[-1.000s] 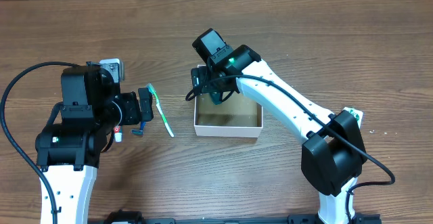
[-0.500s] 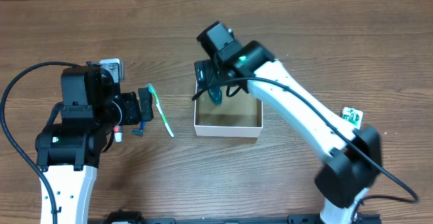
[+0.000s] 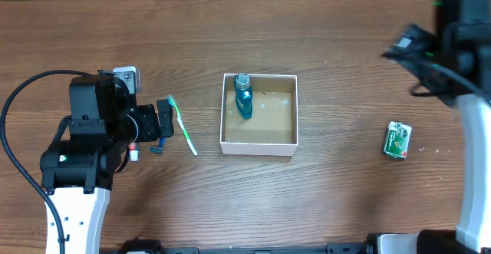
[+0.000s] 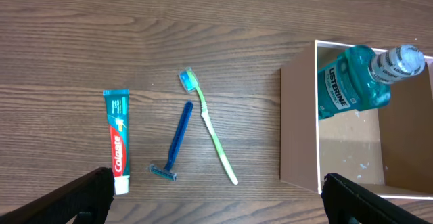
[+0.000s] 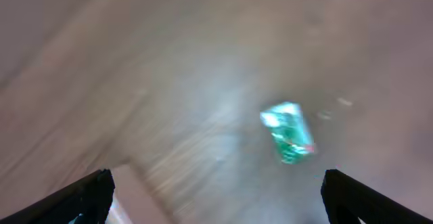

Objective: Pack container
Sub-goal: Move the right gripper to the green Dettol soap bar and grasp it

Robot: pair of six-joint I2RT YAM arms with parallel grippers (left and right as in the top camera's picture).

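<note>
1. Two grippers, both spread wide and empty. The left gripper [image 4: 216,200] hangs well above the table [image 3: 307,208] beside the toothbrush [image 4: 210,132]. The right gripper [image 5: 216,200] is high at the far right, and its view is blurred.
2. The container [image 3: 258,147] sits mid-table with its top open. The bottle [image 3: 243,100] stands upright in its back-left corner, and the rest of the floor is bare.
3. Step in hand, as you should judge it: fetch the next item. The packet [image 3: 397,140] lies well right of the container and shows in the right wrist view, so it is probably the right arm's pick.
4. To do it well, centre over the packet and set the jaws across its narrow side. Come straight down and close only once both jaws flank it.
5. Set it on the bare floor to the right of the bottle. Keep clear of the bottle, which is tall and may tip.
6. On the left side, the razor [image 4: 177,143] has its handle end just beside the toothbrush neck. Take the toothbrush at mid-handle so you do not drag the razor. The toothpaste [image 4: 118,139] lies apart from both.
7. Writing: "LISTERINE" on the bottle and "Colgate" on the toothpaste. The packet print is too blurred to read.
</note>
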